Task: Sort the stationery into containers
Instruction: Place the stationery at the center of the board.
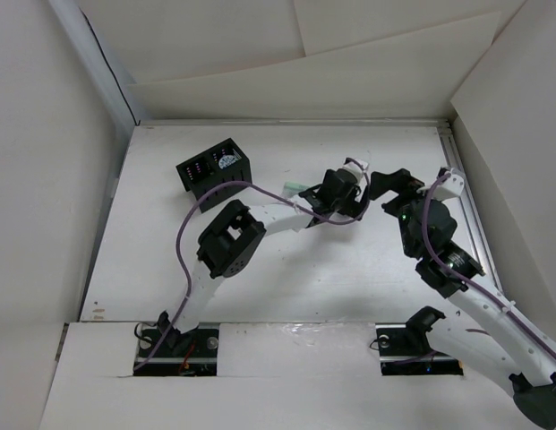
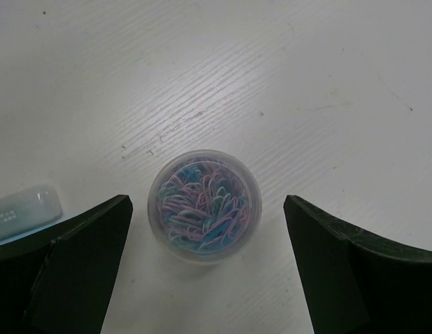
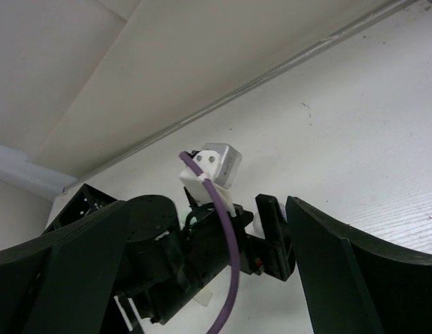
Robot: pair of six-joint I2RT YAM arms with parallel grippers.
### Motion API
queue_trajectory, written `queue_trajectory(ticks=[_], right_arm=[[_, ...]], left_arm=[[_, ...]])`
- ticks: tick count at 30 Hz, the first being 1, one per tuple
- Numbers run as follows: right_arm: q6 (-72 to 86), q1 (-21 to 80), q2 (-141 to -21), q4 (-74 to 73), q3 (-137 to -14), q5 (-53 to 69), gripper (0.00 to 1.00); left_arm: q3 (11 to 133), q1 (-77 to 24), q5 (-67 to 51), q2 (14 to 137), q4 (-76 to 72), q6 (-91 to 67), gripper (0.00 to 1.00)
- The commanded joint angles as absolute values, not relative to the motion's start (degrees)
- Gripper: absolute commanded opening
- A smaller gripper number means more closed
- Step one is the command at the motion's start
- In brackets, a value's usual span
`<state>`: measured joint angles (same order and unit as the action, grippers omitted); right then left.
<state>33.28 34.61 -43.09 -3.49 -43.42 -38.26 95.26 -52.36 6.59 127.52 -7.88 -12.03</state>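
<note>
A small round clear tub [image 2: 204, 205] of pastel blue and pink paper clips stands on the white table. My left gripper [image 2: 207, 261] is open, its fingers [image 2: 80, 268] on either side of the tub and apart from it. A pale bluish bar [image 2: 24, 214] lies at the left. In the top view the left gripper [image 1: 346, 193] hides the tub. A teal-green bar [image 1: 295, 188] lies just left of it. The black organiser box [image 1: 213, 170] stands at the back left, with a round bluish-white roll [image 1: 226, 161] inside. My right gripper [image 1: 387, 184] is open and empty, close to the right of the left gripper.
The right wrist view shows the left arm's wrist [image 3: 174, 257], its white camera [image 3: 217, 167] and purple cable [image 3: 226, 236]. White walls enclose the table; a metal rail [image 1: 470, 215] runs along the right edge. The two grippers are close together at mid-table.
</note>
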Motion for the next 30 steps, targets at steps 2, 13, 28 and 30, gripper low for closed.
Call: queue_trajectory(ticks=[2, 13, 28, 30], right_arm=[[33.7, 35.2, -42.4, -2.7, -44.1, -37.5, 1.0], [33.1, 35.2, -40.7, -2.2, -43.6, -35.9, 0.95], [33.1, 35.2, -38.8, -0.5, -41.9, -35.2, 0.94], [33.1, 35.2, -39.5, -0.5, -41.9, -34.6, 0.94]], left_arm=[[99.9, -52.9, 10.1, 130.1, -4.8, -10.6, 0.85], [94.8, -52.9, 10.1, 123.3, -9.5, -12.4, 0.44], [83.3, -43.4, 18.7, 104.1, -12.1, -20.5, 0.37], [81.3, -39.0, 21.1, 99.9, -12.7, -23.6, 0.37]])
